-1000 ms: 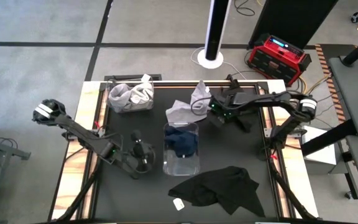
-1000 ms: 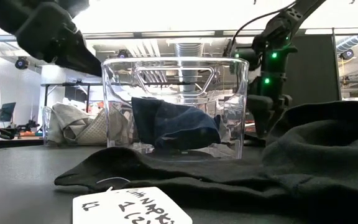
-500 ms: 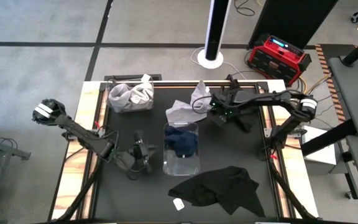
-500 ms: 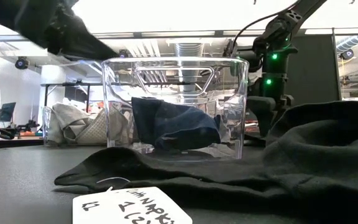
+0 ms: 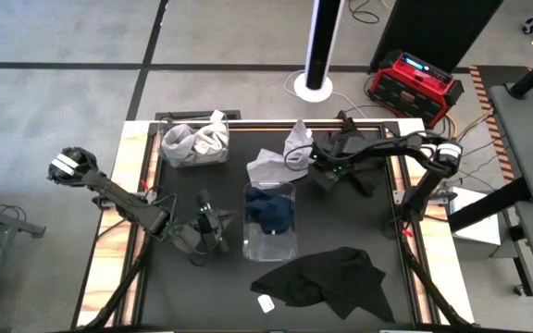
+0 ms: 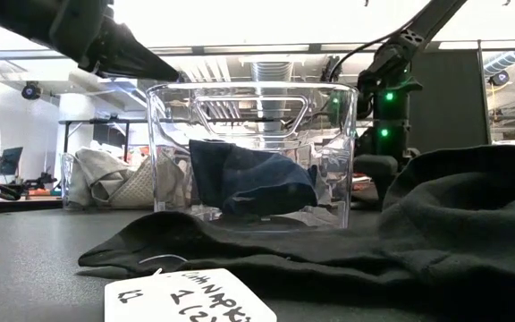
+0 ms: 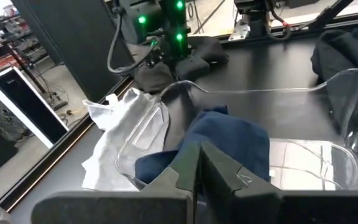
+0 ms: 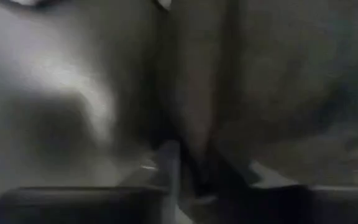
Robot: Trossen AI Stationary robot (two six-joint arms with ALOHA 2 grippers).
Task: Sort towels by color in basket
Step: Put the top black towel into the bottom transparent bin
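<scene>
A clear plastic bin [image 5: 271, 222] stands in the middle of the black table [image 5: 183, 277], and a navy blue towel [image 5: 270, 209] lies crumpled inside it, toward the far end. A second bin [image 5: 195, 145] at the far left corner of the table holds light grey and white towels [image 5: 197, 139]. 1 more light towel [image 5: 280, 155] lies loose on the table just beyond the clear bin, its near edge touching the bin's far end. A black towel [image 5: 327, 279] is spread on the near side of the table, close to the clear bin, with a white tag [image 5: 266, 302] beside it.

The left gripper [image 5: 213, 228] sits low just to the left of the clear bin, and in its wrist view the fingers [image 7: 194, 171] are pressed together with nothing between them. The right gripper [image 5: 315, 159] is down at the far side of the table, right at the loose light towel; its wrist view shows mostly dark cloth pressed close, and I cannot tell whether it is apart or clamped
</scene>
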